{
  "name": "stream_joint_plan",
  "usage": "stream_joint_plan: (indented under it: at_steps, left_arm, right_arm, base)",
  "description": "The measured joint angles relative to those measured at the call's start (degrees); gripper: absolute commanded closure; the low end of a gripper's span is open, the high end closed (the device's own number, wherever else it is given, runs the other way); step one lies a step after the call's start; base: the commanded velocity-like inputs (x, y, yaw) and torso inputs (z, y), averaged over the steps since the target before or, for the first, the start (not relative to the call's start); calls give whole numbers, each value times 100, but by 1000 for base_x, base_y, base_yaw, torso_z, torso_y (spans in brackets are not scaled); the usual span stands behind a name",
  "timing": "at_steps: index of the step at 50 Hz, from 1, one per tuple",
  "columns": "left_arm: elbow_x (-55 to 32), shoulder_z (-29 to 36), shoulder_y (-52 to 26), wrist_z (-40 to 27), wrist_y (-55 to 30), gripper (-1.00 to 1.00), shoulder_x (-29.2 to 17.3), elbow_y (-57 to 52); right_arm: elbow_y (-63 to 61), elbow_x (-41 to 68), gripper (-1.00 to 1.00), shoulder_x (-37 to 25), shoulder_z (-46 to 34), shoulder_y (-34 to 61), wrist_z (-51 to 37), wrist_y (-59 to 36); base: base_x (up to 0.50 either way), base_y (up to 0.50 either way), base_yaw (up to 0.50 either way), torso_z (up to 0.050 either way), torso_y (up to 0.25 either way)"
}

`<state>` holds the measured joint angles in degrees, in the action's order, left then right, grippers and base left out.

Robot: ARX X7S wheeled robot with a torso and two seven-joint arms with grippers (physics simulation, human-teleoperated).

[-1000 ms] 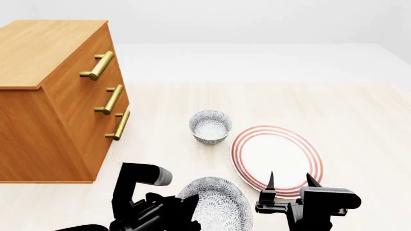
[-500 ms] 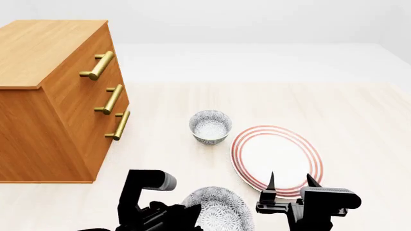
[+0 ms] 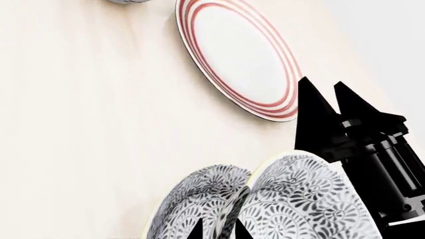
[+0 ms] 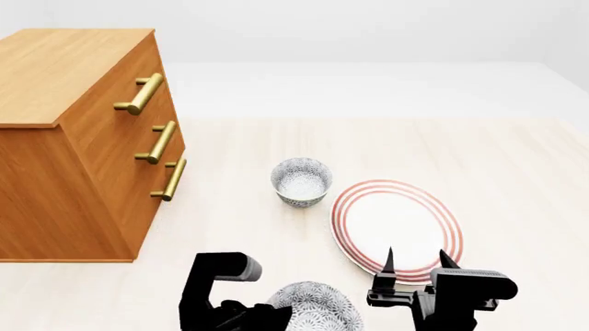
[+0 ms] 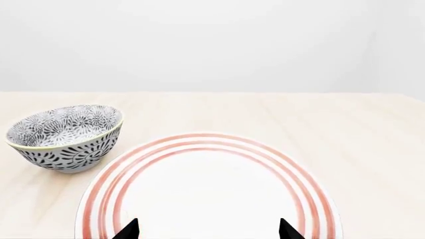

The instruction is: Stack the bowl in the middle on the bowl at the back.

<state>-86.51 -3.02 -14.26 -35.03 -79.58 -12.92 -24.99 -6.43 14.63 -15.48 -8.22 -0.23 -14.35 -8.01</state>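
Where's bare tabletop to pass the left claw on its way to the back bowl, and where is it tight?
Free: the strip between the drawer chest and the back bowl, and the table behind and right of the plate. Crowded: the near edge, where the left claw grips a bowl beside the right claw.

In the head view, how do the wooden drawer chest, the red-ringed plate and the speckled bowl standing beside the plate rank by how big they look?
1. Wooden drawer chest, by far the largest.
2. Red-ringed plate.
3. Speckled bowl at the back, smallest.
The chest and bowl lie farther from the camera than the plate, yet the order seems safe.
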Motion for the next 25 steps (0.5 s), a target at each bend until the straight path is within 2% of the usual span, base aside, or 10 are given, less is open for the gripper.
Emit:
stream_joint_plan:
  at_steps: [25]
  left_arm:
    - [272, 305, -13, 228, 267, 100, -84, 351]
  right_arm:
    - [135, 32, -100, -17, -72, 63, -15, 50]
  base:
    - [0, 0, 0, 0, 0]
